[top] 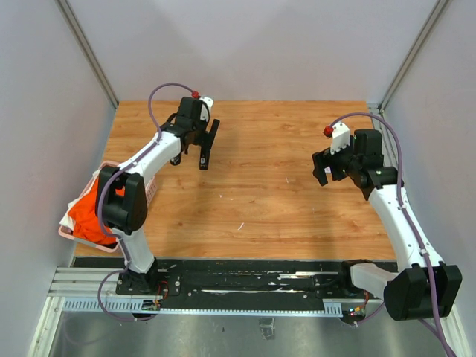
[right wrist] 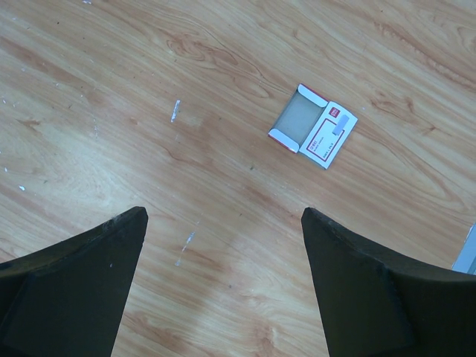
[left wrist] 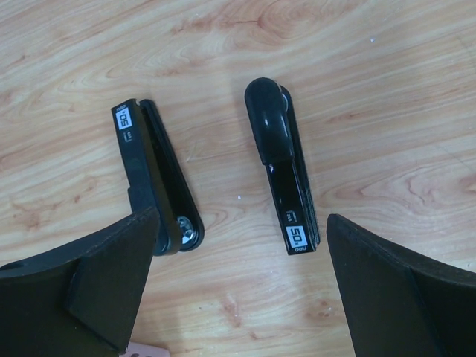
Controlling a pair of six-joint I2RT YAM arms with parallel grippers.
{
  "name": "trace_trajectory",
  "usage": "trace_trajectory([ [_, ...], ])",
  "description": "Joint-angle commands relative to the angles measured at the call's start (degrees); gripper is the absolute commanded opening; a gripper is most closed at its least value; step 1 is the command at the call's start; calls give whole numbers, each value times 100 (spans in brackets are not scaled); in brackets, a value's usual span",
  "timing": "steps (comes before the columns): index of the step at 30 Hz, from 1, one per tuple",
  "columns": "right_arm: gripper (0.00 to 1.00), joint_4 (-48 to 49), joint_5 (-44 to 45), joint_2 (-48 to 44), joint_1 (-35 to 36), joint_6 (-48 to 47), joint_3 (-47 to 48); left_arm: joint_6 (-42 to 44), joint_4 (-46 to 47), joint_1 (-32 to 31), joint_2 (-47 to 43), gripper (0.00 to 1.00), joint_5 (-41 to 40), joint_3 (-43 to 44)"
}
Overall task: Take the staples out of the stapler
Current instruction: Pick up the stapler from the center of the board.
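Tiny silvery staples (right wrist: 175,111) lie scattered ahead of the spread right gripper (right wrist: 223,216), two black staplers below the spread left gripper (left wrist: 242,217), on a wooden table (top: 260,193) within grey walls (top: 245,44)

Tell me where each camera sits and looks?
Top external: above, behind, looking down at the table; left arm and right arm show.
Left wrist: on that arm, looking down at two black staplers; open left gripper shows.
Right wrist: looking down at a white-and-red box and staples; open right gripper shows.
Shared: top and left wrist show the black staplers.
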Motion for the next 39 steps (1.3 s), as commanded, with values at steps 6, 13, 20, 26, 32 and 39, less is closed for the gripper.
trace_trajectory([
  [6,87,182,68,-41,74,-125,-154,-119,-396,-122,745,98,-192,769],
  [13,87,207,97,-18,74,-162,-186,-54,-614,-149,1284,96,-159,1351],
  [20,87,226,107,28,73,-187,-207,-49,-915,-210,1817,94,-323,1859],
  [26,87,225,108,49,69,-212,-208,-115,-1091,-219,2168,89,-276,2198],
  [32,87,230,99,48,81,-234,-218,-177,-1304,-212,2419,83,-190,2445],
  [39,86,229,86,28,92,-256,-213,-303,-1383,-217,2503,79,-45,2531],
])
